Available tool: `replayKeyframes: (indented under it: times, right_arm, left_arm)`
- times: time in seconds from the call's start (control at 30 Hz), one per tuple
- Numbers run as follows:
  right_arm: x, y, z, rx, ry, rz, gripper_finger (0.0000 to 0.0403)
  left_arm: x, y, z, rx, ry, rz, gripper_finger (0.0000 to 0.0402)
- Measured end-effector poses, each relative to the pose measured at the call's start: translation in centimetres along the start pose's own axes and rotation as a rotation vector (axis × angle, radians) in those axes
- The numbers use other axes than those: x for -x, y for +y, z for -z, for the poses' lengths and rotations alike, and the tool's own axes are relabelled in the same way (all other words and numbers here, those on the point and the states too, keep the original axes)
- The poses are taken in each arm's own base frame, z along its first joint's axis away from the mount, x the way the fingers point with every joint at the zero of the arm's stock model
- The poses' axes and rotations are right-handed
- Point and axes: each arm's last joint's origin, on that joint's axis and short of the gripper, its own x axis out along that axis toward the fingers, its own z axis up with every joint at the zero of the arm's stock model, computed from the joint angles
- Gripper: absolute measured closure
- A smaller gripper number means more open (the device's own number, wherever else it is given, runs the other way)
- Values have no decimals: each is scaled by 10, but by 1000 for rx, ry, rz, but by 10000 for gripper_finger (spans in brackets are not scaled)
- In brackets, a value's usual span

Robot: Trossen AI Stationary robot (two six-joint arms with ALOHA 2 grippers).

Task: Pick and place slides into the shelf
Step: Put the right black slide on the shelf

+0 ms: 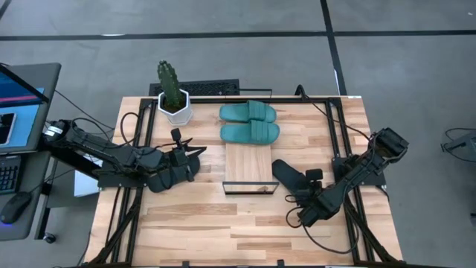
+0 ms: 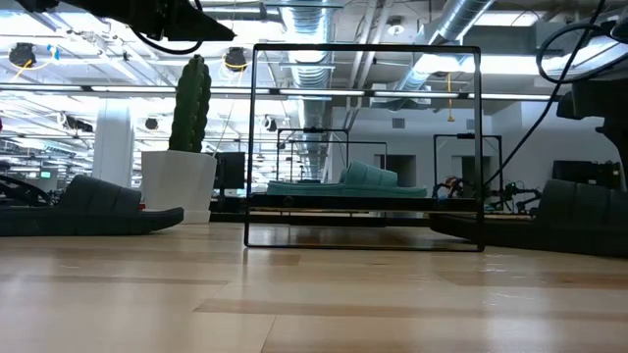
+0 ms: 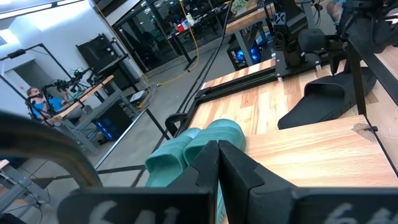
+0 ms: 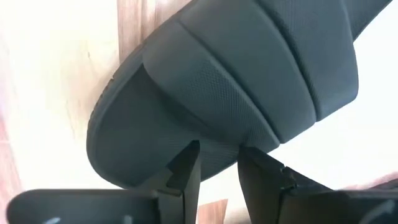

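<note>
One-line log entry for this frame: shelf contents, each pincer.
shelf: two teal slides | right pincer: part open, empty, over black slide on table | left pincer: shut, empty, beside shelf

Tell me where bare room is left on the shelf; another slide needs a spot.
Free: the near half of the shelf, bare plank between the teal slides and the front wire frame. Crowded: the far end, where both teal slides lie side by side. The right tool is over a black slide just right of the bare patch.

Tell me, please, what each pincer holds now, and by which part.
The right pincer holds nothing; it is part open over a black slide, at the sole's edge beside the strap. The left pincer is shut and holds nothing.
</note>
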Motion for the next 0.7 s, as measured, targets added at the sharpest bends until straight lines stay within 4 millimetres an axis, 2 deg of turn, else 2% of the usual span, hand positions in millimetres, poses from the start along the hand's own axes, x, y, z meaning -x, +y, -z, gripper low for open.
replayKeyframes:
  times: [0.7]
  right_arm:
    - [1,-1,5,-62,51,2,305]
  left_arm:
    - [0,0,0,-7,0,0,402]
